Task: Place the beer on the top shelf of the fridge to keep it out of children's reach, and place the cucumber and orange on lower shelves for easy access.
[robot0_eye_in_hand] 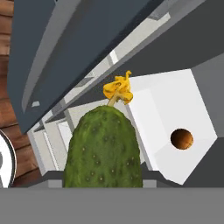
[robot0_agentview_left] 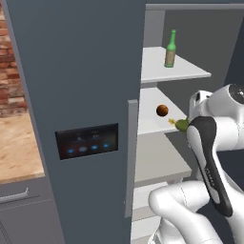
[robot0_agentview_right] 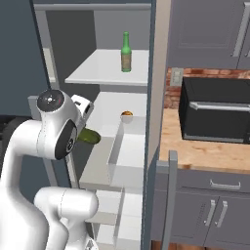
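The cucumber (robot0_eye_in_hand: 103, 148) fills the near foreground of the hand view, bumpy dark green with a shrivelled yellow flower (robot0_eye_in_hand: 119, 89) at its far tip. It juts out from the gripper (robot0_agentview_right: 84, 128), which is pinching it, the grey finger pads showing on either side of its base. From the base views the cucumber (robot0_agentview_left: 181, 125) hangs at the open front of the fridge (robot0_agentview_left: 86, 71), level with the second shelf (robot0_agentview_left: 150, 125) and not resting on it.

The orange (robot0_agentview_left: 162, 110) sits on that second shelf, towards the back. Above it the beer (robot0_agentview_left: 170, 49) stands upright on the top shelf (robot0_agentview_left: 186, 72).

The fridge door carries a black touch panel (robot0_agentview_left: 87, 141) with blue lights and a vertical grey handle (robot0_agentview_left: 131, 157). To the right of the fridge a black countertop oven (robot0_agentview_right: 217, 110) stands on a wooden counter (robot0_agentview_right: 205, 154) against a brick wall (robot0_agentview_right: 171, 93), with grey cabinets (robot0_agentview_right: 210, 212) beneath.
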You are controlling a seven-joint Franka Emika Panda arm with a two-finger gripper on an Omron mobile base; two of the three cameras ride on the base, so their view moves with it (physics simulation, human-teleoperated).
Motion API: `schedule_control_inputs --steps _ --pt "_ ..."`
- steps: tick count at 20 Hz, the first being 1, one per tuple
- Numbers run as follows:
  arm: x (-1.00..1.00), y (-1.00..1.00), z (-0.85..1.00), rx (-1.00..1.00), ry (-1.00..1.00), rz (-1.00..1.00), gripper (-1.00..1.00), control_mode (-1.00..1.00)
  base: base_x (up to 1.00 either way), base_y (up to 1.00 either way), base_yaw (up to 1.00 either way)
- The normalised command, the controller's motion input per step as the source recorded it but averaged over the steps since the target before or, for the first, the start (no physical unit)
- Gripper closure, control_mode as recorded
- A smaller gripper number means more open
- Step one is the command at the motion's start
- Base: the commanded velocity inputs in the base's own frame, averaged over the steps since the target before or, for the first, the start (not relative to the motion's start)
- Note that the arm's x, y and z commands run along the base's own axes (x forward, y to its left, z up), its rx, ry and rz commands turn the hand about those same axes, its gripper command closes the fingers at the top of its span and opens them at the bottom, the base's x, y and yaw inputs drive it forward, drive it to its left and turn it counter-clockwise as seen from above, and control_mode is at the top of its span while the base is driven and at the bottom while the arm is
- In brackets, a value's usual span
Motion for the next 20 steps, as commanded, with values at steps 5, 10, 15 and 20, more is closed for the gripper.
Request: schedule_control_inputs --steps 5,10,15,20 --pt "0.46 -0.09 -0.18 0.00 0.00 0.00 1.00 -1.00 0.00 0.00 0.00" --pt "0.58 -0.04 -0.24 0.00 0.00 0.00 1.00 -1.00 0.00 0.00 0.00" --pt "0.64 -0.05 -0.26 0.00 0.00 0.00 1.00 -1.00 0.00 0.00 0.00" --pt "0.57 -0.13 -0.23 0.00 0.00 0.00 1.00 -1.00 0.00 0.00 0.00"
